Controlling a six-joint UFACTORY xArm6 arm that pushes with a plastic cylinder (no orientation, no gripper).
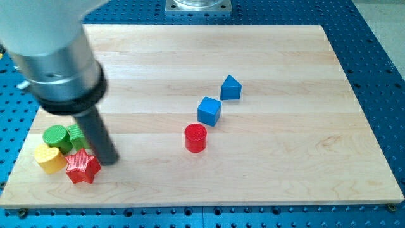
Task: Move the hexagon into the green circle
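The rod comes down from the view's top left, and my tip (109, 161) rests on the board against the upper right side of a red star (83, 167). A green circle block (56, 135) sits near the board's left edge. A second green block (76, 135) lies beside it, partly hidden behind the rod, so its shape is unclear. A yellow heart-like block (49, 158) touches the star's left side. A red roundish block (195, 138), possibly the hexagon, stands alone near the board's middle, far to the right of my tip.
A blue cube (209, 111) lies just up and right of the red roundish block. A blue triangle (231, 87) lies further up and right. The wooden board (285, 164) sits on a blue perforated table.
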